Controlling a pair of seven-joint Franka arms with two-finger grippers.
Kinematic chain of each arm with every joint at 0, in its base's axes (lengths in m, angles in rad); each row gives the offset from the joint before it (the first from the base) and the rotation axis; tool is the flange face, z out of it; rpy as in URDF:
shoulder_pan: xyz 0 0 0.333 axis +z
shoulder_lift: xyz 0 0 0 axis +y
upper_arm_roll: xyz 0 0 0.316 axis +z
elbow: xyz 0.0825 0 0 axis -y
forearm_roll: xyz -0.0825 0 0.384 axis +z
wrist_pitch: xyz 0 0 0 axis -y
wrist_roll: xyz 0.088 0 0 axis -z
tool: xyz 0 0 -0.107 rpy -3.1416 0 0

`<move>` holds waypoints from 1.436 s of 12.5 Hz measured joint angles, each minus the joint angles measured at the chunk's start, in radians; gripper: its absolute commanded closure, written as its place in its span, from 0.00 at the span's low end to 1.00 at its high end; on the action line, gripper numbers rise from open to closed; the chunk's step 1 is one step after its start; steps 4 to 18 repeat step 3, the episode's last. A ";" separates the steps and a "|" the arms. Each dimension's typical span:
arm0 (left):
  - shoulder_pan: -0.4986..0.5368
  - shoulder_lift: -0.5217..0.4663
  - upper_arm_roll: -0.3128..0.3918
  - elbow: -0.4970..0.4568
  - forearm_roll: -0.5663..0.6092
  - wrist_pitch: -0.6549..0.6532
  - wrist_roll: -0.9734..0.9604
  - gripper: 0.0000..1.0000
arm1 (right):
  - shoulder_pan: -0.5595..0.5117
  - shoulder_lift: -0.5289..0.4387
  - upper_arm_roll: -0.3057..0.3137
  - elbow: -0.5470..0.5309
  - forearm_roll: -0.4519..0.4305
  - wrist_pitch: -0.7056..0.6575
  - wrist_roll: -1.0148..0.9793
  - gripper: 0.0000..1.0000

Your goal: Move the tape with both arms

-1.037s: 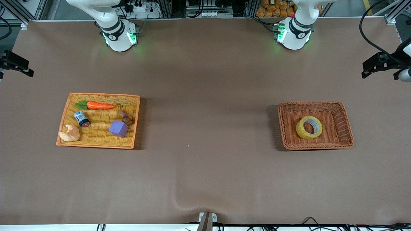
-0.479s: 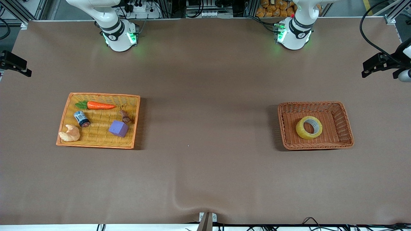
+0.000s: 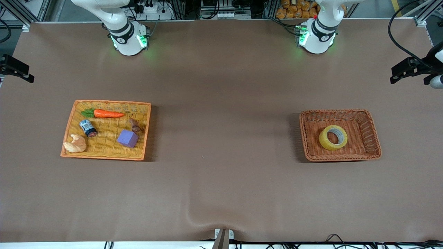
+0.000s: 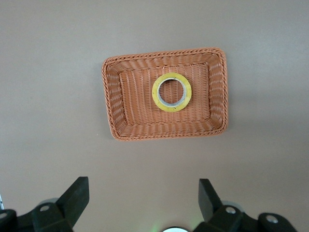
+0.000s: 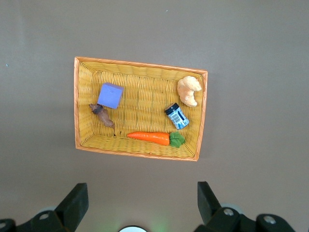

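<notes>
The tape, a yellowish translucent ring with a pale grey inner core, lies flat in the brown wicker basket toward the left arm's end of the worktop. The left gripper hangs high over this basket, fingers spread and empty. The right gripper, likewise spread and empty, hangs over the yellow wicker tray, which holds a carrot, a purple cube, a croissant, a small can and a brown object, possibly a figurine.
</notes>
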State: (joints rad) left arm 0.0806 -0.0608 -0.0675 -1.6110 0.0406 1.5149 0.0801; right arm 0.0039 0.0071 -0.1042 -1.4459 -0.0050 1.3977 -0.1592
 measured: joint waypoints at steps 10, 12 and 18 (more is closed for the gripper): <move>0.001 0.003 0.001 0.018 0.000 -0.005 0.000 0.00 | 0.000 0.000 0.000 0.000 0.000 0.000 0.000 0.00; 0.001 0.003 0.001 0.018 0.000 -0.005 0.000 0.00 | 0.000 0.000 0.000 0.000 0.000 0.000 0.000 0.00; 0.001 0.003 0.001 0.018 0.000 -0.005 0.000 0.00 | 0.000 0.000 0.000 0.000 0.000 0.000 0.000 0.00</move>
